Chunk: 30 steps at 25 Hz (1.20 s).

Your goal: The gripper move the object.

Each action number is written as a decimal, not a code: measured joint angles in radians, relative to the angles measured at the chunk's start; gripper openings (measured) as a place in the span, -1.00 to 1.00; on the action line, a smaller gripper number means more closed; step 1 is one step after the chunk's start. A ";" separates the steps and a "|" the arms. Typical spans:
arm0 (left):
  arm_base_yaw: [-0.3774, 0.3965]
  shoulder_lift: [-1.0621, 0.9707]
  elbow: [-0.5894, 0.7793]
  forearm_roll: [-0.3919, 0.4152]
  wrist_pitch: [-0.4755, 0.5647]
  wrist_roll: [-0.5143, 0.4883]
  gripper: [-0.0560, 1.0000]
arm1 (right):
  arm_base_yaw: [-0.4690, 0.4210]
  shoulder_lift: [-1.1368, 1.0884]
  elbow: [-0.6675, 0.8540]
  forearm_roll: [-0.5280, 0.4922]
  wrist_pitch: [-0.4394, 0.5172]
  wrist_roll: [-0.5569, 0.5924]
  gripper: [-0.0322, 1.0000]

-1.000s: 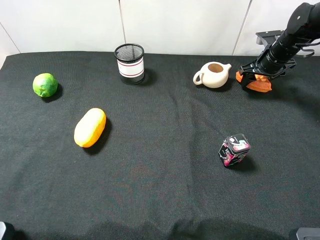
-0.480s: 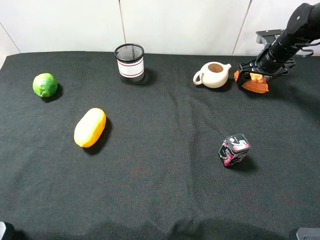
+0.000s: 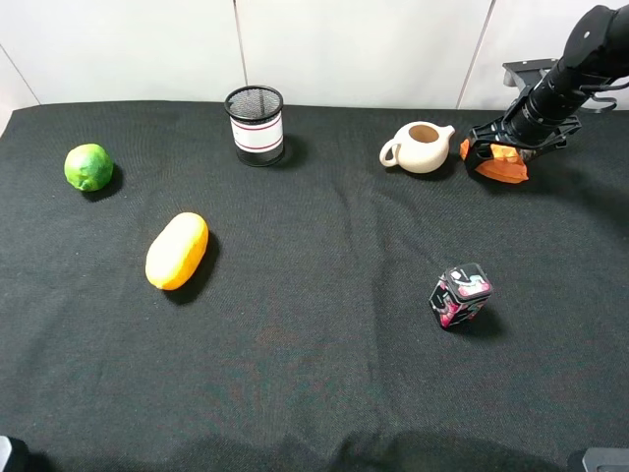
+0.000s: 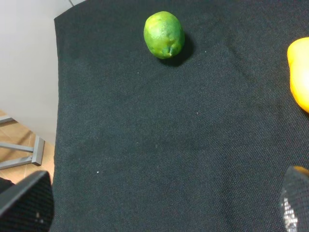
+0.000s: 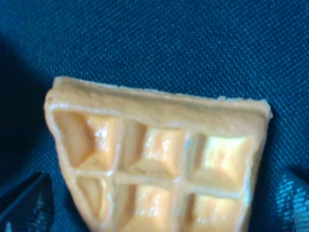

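Six things lie on the black tabletop point(image 3: 324, 393) in the high view. Toward the far right corner we see the orange waffle slice point(image 3: 511, 169) lying on the cloth. The right gripper point(image 3: 497, 152) is lowered over it, with its black fingers standing on either side of the slice. Just beside the slice, along the far edge, sits a cream teapot point(image 3: 420, 147), and further along that edge stands a mesh cup point(image 3: 256, 125). A lime point(image 3: 88, 166) rests near the left edge. A smooth yellow fruit point(image 3: 178, 250) lies on the left half, closer to the middle. A patterned cube point(image 3: 461, 294) sits well apart from the waffle slice, on the right half.

From the left wrist we see the left gripper point(image 4: 159, 203) spread wide over bare cloth, holding nothing. The lime lies beyond it near the table's edge, and part of the yellow fruit shows too.

From the right wrist the waffle slice sits between the fingertips point(image 5: 21, 208). The jaws stand apart, and we see dark cloth between each tip and the slice, so nothing is pinched.
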 joint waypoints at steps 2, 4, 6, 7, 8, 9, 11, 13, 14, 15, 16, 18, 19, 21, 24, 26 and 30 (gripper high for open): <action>0.000 0.000 0.000 0.000 0.000 0.000 0.98 | 0.000 -0.016 0.000 0.006 0.012 -0.009 0.41; 0.000 0.000 0.000 0.000 0.000 0.000 0.98 | 0.000 -0.033 0.000 0.009 0.030 -0.013 0.41; 0.000 0.000 0.000 0.000 0.000 0.000 0.98 | 0.000 -0.050 0.000 0.010 0.045 -0.019 0.41; 0.000 0.000 0.000 0.000 0.000 0.000 0.98 | 0.000 -0.059 0.000 0.010 0.056 -0.022 0.41; 0.000 0.000 0.000 0.000 0.000 0.000 0.98 | 0.000 -0.068 0.000 0.011 0.067 -0.024 0.41; 0.000 0.000 0.000 0.000 0.000 0.000 0.98 | 0.000 -0.079 0.000 0.011 0.080 -0.024 0.41; 0.000 0.000 0.000 0.000 0.000 0.000 0.98 | 0.000 -0.102 0.000 0.013 0.107 -0.026 0.41; 0.000 0.000 0.000 0.000 0.000 0.000 0.98 | 0.000 -0.130 0.000 0.015 0.137 -0.026 0.41; 0.000 0.000 0.000 0.001 0.000 0.000 0.98 | 0.000 -0.142 0.000 0.018 0.158 -0.027 0.41; 0.000 0.000 0.000 0.001 0.000 0.000 0.98 | 0.000 -0.154 0.000 0.018 0.180 -0.027 0.41; 0.000 0.000 0.000 0.001 0.000 0.000 0.98 | 0.000 -0.167 0.000 0.018 0.199 -0.027 0.41; 0.000 0.000 0.000 0.001 0.000 0.000 0.98 | 0.000 -0.191 0.000 0.018 0.240 -0.027 0.41; 0.000 0.000 0.000 0.001 0.000 0.000 0.98 | 0.000 -0.205 0.000 0.018 0.256 -0.027 0.41; 0.000 0.000 0.000 0.001 0.000 0.000 0.98 | 0.000 -0.232 0.000 0.018 0.293 -0.021 0.41; 0.000 0.000 0.000 0.001 0.000 0.000 0.98 | 0.000 -0.272 0.000 0.019 0.356 0.002 0.41; 0.000 0.000 0.000 0.001 0.000 0.000 0.98 | 0.000 -0.301 0.000 0.020 0.398 0.014 0.41; 0.000 0.000 0.000 0.001 0.000 0.000 0.98 | 0.000 -0.350 0.000 0.020 0.488 0.037 0.41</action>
